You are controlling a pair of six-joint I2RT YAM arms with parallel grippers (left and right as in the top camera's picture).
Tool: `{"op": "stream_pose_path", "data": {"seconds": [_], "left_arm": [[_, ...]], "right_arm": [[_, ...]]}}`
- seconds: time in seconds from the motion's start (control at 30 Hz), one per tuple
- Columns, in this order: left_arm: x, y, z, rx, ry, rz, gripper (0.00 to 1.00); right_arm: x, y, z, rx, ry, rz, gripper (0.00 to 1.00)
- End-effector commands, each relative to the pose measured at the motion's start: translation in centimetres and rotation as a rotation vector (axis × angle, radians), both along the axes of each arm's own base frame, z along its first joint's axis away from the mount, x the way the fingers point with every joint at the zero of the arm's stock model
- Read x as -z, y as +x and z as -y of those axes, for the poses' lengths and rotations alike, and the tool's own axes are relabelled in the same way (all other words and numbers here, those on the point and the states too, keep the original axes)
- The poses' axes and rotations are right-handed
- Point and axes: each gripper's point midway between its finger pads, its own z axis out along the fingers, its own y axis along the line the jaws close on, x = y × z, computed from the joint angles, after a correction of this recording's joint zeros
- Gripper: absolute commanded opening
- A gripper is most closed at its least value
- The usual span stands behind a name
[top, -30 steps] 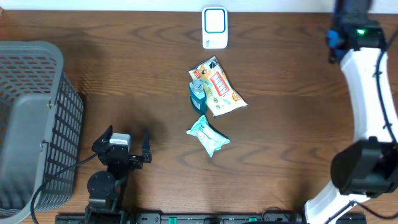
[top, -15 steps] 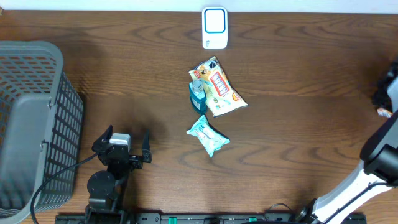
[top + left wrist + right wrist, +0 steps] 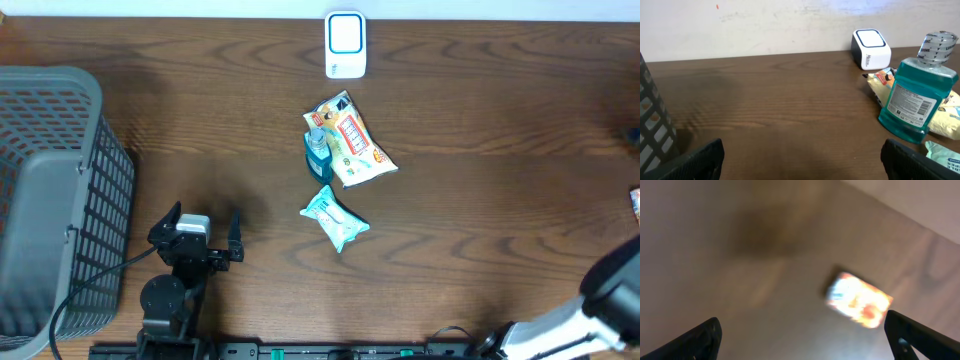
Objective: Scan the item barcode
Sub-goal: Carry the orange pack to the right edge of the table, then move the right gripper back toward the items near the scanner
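Overhead view showing three candidate items clustered at frame centre: a teal mouthwash bottle (image 3: 317,152) touching the left edge of an orange-and-white snack packet (image 3: 350,140), with a pale wipes pack (image 3: 335,219) lying just below them. Sitting at top centre, well above the cluster, a white barcode scanner (image 3: 345,45). Standing at lower left, near the grey basket (image 3: 50,200), the left gripper (image 3: 203,218), jaws spread wide and gripping nothing, pointing up the frame. Lying up and to the right of those jaws, the cluster, wipes pack nearest, its long axis running diagonally from upper left to lower right. Showing only as a white limb at the lower right edge, the right arm (image 3: 600,300). Spreading wide in the blurred right wrist view, the right gripper (image 3: 812,340), holding nothing; lying beyond it on the wood, an orange-and-white pouch (image 3: 858,300), too smeared for naming. Judging by movement, favouring the right arm for the centre cluster, reaching left, then carrying on toward the scanner.
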Motion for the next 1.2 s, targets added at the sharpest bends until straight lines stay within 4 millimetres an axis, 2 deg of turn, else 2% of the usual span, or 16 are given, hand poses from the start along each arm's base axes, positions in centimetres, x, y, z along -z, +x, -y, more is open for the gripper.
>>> {"op": "stream_pose_path", "data": {"seconds": [0.0,0.03,0.07,0.13,0.23,0.27,0.37,0.5,0.53,0.57,0.7,0.77,0.83,0.93,1.03,1.17], "left_arm": [[1.5,-0.2,0.2,0.011,0.0,-0.046,1.0],[1.5,-0.2,0.2,0.011,0.0,-0.046,1.0],[1.5,-0.2,0.2,0.011,0.0,-0.046,1.0],[1.5,-0.2,0.2,0.011,0.0,-0.046,1.0],[1.5,-0.2,0.2,0.011,0.0,-0.046,1.0],[1.5,-0.2,0.2,0.011,0.001,-0.046,1.0],[1.5,-0.2,0.2,0.011,0.0,-0.046,1.0],[1.5,-0.2,0.2,0.011,0.0,-0.046,1.0],[1.5,-0.2,0.2,0.011,0.0,-0.046,1.0],[1.5,-0.2,0.2,0.011,0.0,-0.046,1.0],[1.5,-0.2,0.2,0.011,0.0,-0.046,1.0],[1.5,-0.2,0.2,0.011,0.0,-0.046,1.0],[1.5,-0.2,0.2,0.011,0.0,-0.046,1.0],[1.5,-0.2,0.2,0.011,0.0,-0.045,1.0],[1.5,-0.2,0.2,0.011,0.0,-0.046,1.0],[1.5,-0.2,0.2,0.011,0.0,-0.046,1.0]], "right_arm": [[-8.1,2.8,-6.8,-0.252,0.13,0.298,0.99],[-9.7,3.0,-8.8,-0.317,0.166,0.354,0.99],[-12.6,3.2,-12.7,-0.45,0.24,0.449,0.99],[-14.8,3.4,-16.5,-0.582,0.314,0.523,0.99],[-16.5,3.8,-21.9,-0.754,0.421,0.579,0.99],[-16.6,4.0,-24.4,-0.823,0.469,0.58,0.99],[-15.6,4.6,-29.0,-0.937,0.508,0.537,0.99],[-13.2,5.2,-35.5,-1.143,0.5,0.451,0.99],[-12.2,5.4,-38.1,-1.231,0.49,0.42,0.99],[-11.4,5.6,-39.7,-1.281,0.477,0.394,0.99],[-6.9,6.7,-44.5,-1.349,0.414,0.253,0.99],[-5.0,6.5,-47.2,-1.4,0.413,0.195,0.99],[-3.9,6.1,-49.9,-1.478,0.411,0.176,0.99],[-4.3,5.9,-53.2,-1.544,0.364,0.197,0.99],[-6.2,5.5,-55.2,-1.551,0.314,0.235,0.99],[-8.6,3.2,-58.3,-1.628,0.307,0.277,0.99]]}}
